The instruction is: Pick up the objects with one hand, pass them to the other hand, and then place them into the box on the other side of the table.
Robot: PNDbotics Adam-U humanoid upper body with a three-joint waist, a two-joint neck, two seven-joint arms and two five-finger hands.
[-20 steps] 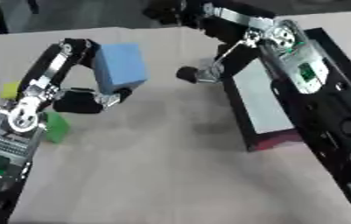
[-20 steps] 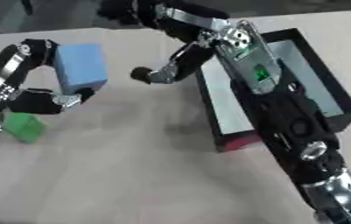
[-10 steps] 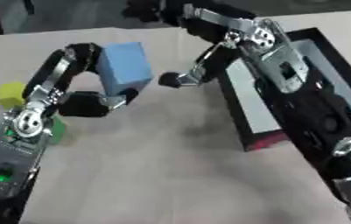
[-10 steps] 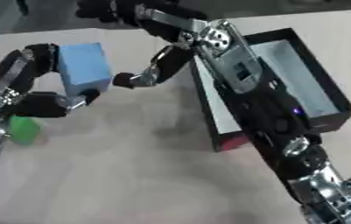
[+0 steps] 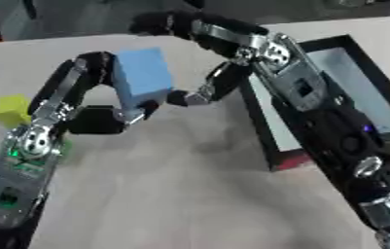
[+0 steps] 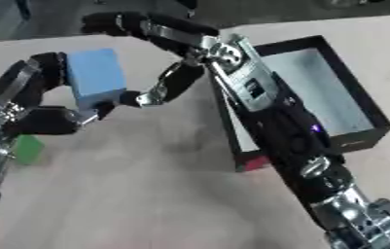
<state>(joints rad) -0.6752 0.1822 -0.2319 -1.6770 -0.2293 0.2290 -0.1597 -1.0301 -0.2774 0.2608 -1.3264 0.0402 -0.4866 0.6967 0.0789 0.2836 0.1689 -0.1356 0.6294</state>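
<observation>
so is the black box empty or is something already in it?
Empty, as far as visible. The black box shows only its pale bare floor; the blue block is outside it, in the left hand. The right arm hides part of its near edge.

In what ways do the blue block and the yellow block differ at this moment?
The blue block is held up by the left hand, fingers curled around it; the yellow block lies on the table, untouched. The blue block looks clearly larger than the yellow one. The right hand reaches toward the blue block, not the yellow. Both are box-shaped with plain, single-colour faces.
</observation>
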